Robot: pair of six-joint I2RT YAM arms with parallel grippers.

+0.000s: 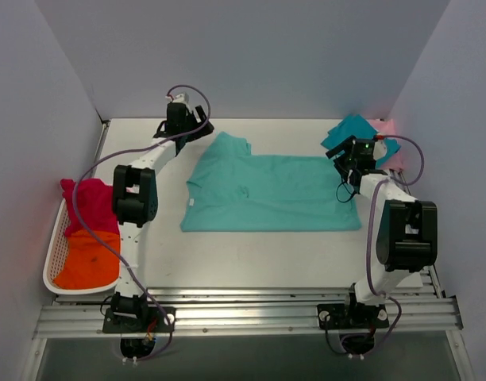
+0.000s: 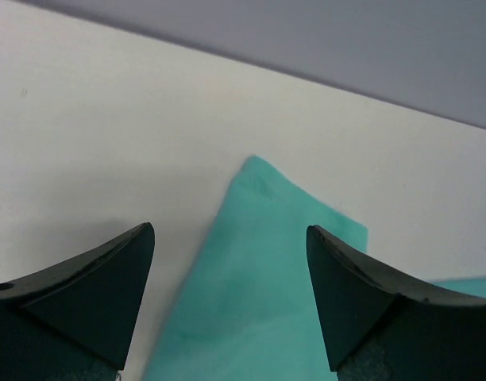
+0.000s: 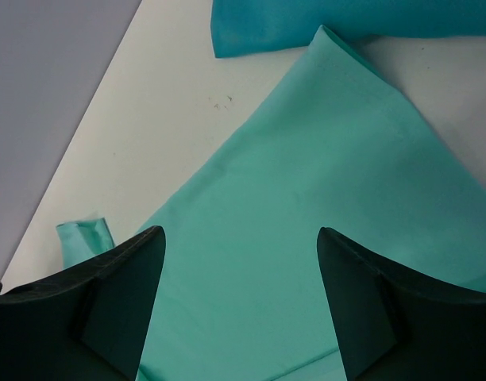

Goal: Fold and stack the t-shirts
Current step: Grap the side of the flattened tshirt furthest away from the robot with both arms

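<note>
The mint-green shirt [image 1: 275,194] lies spread on the counter [image 1: 251,254]. The left gripper [image 2: 229,238] and right gripper [image 3: 241,238] gape wide over its far edge, empty. Next, probably: pinch both corners and fold.

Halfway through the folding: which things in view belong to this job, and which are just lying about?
Part of the job:
- mint-green t-shirt, laid out mid-table
- teal t-shirt, far right
- pale pink t-shirt, behind the teal one
- magenta t-shirt and orange t-shirt, in the basket
- white mesh basket, at the left edge

Just lying about:
- nothing
</note>
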